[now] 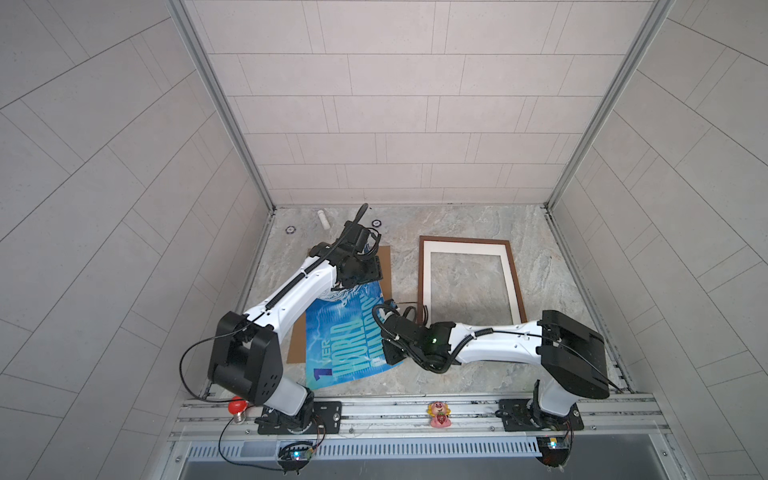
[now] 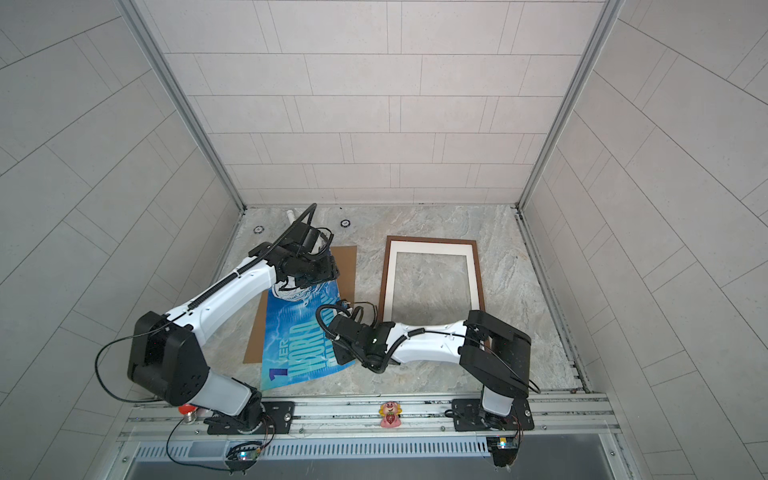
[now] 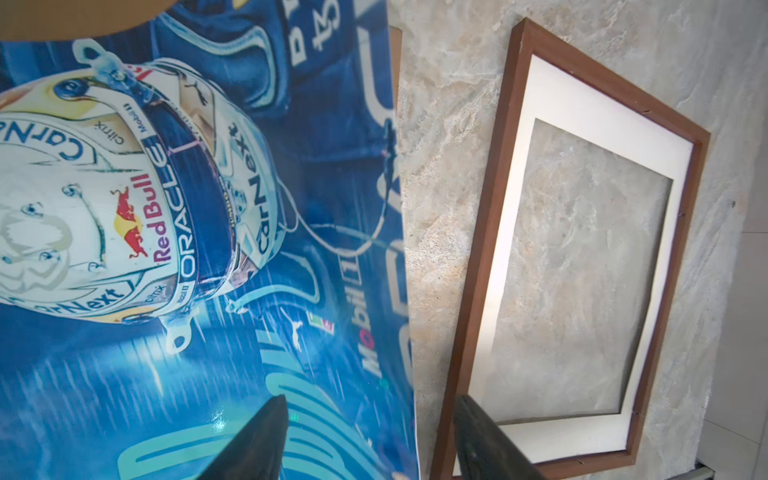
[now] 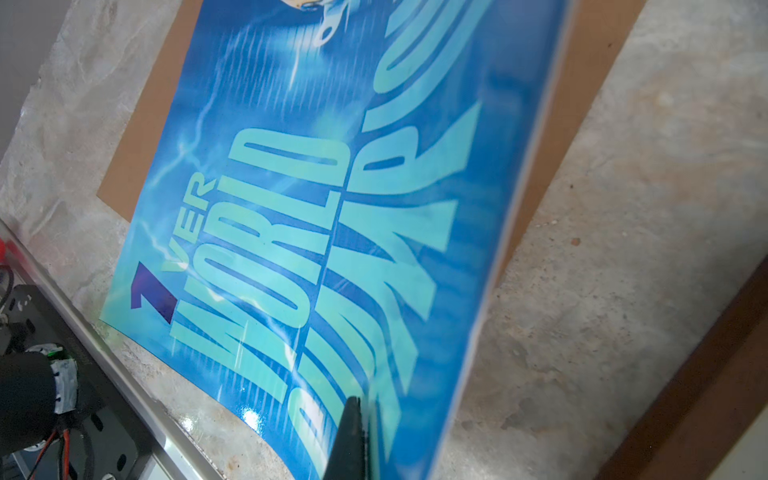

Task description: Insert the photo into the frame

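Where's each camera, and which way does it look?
Top views: high overhead, looking down at the marble table; left arm and right arm show.
Left wrist: on left arm, facing the blue rectangular paper print and brown wooden frame; open left hand shows.
Right wrist: on right arm, facing the print's lettering; shut right hand pinches it.
Shared: both wrists see the print.

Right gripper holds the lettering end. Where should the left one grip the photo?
Take the photo by its long edge facing the frame, at the helmet end, coming in from the frame side. That edge is lifted off the cardboard where the right gripper pinches it, so the open left gripper can probably slip a finger under.
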`<state>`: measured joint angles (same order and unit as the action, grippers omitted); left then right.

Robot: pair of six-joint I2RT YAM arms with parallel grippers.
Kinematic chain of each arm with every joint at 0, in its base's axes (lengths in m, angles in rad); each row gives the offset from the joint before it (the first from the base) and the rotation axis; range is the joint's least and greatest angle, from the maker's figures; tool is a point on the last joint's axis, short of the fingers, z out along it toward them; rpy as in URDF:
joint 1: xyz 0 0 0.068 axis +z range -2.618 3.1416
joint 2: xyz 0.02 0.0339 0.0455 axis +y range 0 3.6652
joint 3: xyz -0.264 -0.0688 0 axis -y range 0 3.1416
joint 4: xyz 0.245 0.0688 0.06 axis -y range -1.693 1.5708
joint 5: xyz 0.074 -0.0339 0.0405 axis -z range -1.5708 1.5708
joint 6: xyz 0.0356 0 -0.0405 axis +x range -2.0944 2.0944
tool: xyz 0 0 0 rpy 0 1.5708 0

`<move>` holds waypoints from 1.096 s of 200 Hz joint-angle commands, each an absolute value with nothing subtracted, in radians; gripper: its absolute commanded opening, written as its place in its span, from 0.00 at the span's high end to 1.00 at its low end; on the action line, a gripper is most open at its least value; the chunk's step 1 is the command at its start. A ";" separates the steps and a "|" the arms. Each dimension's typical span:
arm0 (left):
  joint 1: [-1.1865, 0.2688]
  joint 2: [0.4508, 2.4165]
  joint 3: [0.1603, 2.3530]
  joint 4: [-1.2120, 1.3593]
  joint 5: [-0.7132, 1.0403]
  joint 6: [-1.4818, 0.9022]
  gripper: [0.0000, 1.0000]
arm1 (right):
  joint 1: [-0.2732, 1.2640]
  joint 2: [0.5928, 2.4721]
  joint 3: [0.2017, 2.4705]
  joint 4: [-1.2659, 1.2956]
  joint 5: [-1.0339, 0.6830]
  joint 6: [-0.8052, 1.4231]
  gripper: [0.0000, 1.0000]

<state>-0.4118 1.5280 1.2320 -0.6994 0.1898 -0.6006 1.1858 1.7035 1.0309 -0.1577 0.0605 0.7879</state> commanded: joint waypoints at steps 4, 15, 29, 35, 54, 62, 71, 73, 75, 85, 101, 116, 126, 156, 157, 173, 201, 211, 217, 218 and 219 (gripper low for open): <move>-0.410 1.541 1.263 -0.760 0.122 -0.563 0.29 | 1.208 1.712 1.071 -0.256 0.155 0.740 1.00; -0.410 1.568 1.275 -0.777 0.117 -0.550 0.28 | 1.214 1.712 1.077 -0.264 0.161 0.736 1.00; -0.410 1.594 1.282 -0.800 0.102 -0.541 0.28 | 1.217 1.718 1.085 -0.273 0.166 0.733 1.00; -0.409 1.598 1.279 -0.801 0.097 -0.541 0.29 | 1.219 1.719 1.090 -0.277 0.169 0.731 1.00; -0.410 1.593 1.265 -0.801 0.089 -0.546 0.36 | 1.227 1.730 1.111 -0.292 0.170 0.721 1.00; -0.409 1.591 1.262 -0.802 0.086 -0.545 0.40 | 1.231 1.738 1.124 -0.300 0.170 0.713 1.00; -0.409 1.591 1.260 -0.807 0.082 -0.546 0.45 | 1.238 1.746 1.143 -0.313 0.173 0.703 1.00; -0.410 1.591 1.259 -0.808 0.080 -0.546 0.45 | 1.239 1.748 1.148 -0.317 0.174 0.701 1.00; -0.409 1.591 1.259 -0.808 0.080 -0.546 0.46 | 1.242 1.750 1.152 -0.320 0.176 0.698 1.00; -0.409 1.595 1.261 -0.811 0.080 -0.543 0.47 | 1.256 1.755 1.173 -0.339 0.191 0.685 1.00; -0.410 1.608 1.262 -0.817 0.082 -0.540 0.50 | 1.281 1.758 1.202 -0.364 0.221 0.666 1.00; -0.409 1.616 1.259 -0.817 0.087 -0.541 0.56 | 1.288 1.764 1.216 -0.376 0.226 0.660 1.00; -0.410 1.617 1.258 -0.817 0.085 -0.546 0.61 | 1.288 1.767 1.216 -0.377 0.224 0.660 0.98; -0.408 1.614 1.250 -0.808 0.088 -0.560 0.76 | 1.289 1.756 1.217 -0.379 0.212 0.652 0.83; -0.408 1.614 1.250 -0.808 0.089 -0.561 0.77 | 1.289 1.755 1.217 -0.378 0.213 0.651 0.82; -0.408 1.621 1.254 -0.811 0.095 -0.560 0.82 | 1.289 1.734 1.201 -0.367 0.212 0.649 0.71; -0.404 1.623 1.266 -0.828 0.086 -0.557 0.89 | 1.287 1.685 1.199 -0.390 0.206 0.649 0.40; -0.399 1.620 1.272 -0.836 0.090 -0.557 0.91 | 1.284 1.656 1.204 -0.408 0.194 0.649 0.35; -0.394 1.618 1.276 -0.840 0.099 -0.557 0.93 | 1.280 1.633 1.206 -0.420 0.180 0.650 0.33; -0.392 1.618 1.277 -0.840 0.101 -0.557 0.93 | 1.280 1.625 1.207 -0.426 0.175 0.651 0.32; -0.392 1.616 1.277 -0.842 0.103 -0.557 0.94 | 1.280 1.625 1.207 -0.426 0.175 0.651 0.32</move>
<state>-0.4065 1.6104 1.2572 -0.8024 0.1005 -0.5606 1.2865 1.7317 1.2022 -0.3706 0.1829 0.6556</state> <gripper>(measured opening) 0.083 0.648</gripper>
